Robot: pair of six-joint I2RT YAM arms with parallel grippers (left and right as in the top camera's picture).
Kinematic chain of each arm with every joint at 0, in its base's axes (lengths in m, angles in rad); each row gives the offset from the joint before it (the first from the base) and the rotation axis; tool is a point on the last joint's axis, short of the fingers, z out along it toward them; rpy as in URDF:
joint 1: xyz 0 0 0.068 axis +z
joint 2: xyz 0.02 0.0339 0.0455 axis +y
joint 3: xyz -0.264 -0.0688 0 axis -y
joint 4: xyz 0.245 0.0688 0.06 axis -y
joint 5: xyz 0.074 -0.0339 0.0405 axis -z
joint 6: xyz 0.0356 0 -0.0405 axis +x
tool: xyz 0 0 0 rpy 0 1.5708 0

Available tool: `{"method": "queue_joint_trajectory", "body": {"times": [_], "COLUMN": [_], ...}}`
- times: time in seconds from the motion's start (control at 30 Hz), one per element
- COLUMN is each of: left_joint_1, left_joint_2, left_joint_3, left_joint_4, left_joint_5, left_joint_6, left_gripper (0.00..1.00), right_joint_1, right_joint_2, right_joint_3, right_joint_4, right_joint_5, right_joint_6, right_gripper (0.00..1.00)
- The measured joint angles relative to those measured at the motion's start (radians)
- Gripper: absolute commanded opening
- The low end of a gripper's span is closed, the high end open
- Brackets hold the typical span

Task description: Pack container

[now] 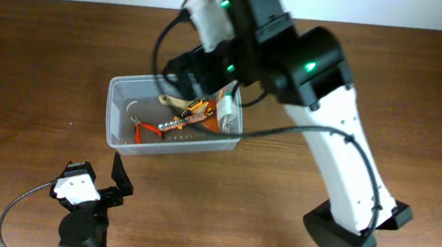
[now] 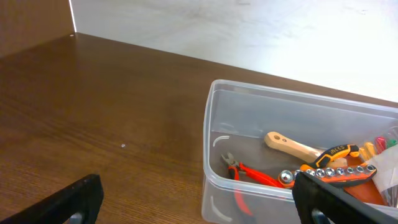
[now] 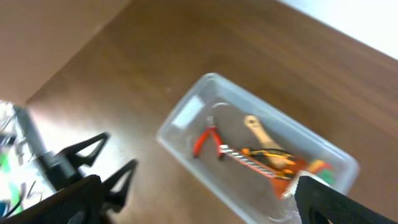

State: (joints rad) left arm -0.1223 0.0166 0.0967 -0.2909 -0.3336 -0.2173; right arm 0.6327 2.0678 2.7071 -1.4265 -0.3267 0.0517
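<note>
The clear plastic container [image 1: 123,90] stands mid-table. It holds red-handled pliers [image 1: 145,129], a wooden-handled tool [image 1: 172,102], an orange socket strip [image 1: 193,119] and an orange packet [image 1: 222,117]. My right gripper [image 3: 196,186] is open and empty, high above the container [image 3: 186,118], with the pliers [image 3: 205,140] in sight below. My left gripper [image 2: 196,186] is open and empty, low over the table in front of the container's [image 2: 214,134] near left corner. In the overhead view it [image 1: 120,183] sits at the front left.
My right arm [image 1: 309,67] reaches over the container's back right from its base [image 1: 341,235] at the front right. A pale wall edge [image 2: 249,31] runs along the table's far side. Bare wood [image 1: 36,79] lies left of the container.
</note>
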Motion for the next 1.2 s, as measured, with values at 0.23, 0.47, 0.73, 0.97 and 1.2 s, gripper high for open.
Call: {"method": "queue_joint_trajectory", "body": {"times": [0.23,0.47,0.73,0.97,1.2], "left_joint_1": [0.000,0.000,0.000,0.000,0.000], "left_joint_2": [0.000,0.000,0.000,0.000,0.000], "left_joint_3": [0.000,0.000,0.000,0.000,0.000], "left_joint_4": [0.000,0.000,0.000,0.000,0.000], "left_joint_5": [0.000,0.000,0.000,0.000,0.001], "left_joint_6": [0.000,0.000,0.000,0.000,0.000], "left_gripper": [0.99,0.99,0.99,0.99,0.99], "right_joint_1": [-0.155,-0.222,-0.436,-0.570,-0.621], "right_joint_2": [-0.129,-0.488,-0.998,-1.446,-1.866], "right_joint_3": [-0.011,-0.138,-0.720,-1.456,-2.038], "right_joint_4": [-0.002,0.006,0.091,0.346,0.530], "right_joint_5": [0.021,0.049,0.114,0.076,-0.104], "right_joint_6": [-0.117,-0.357,-0.424,-0.430,-0.422], "right_gripper": [0.98,0.98,0.98,0.98,0.98]}}
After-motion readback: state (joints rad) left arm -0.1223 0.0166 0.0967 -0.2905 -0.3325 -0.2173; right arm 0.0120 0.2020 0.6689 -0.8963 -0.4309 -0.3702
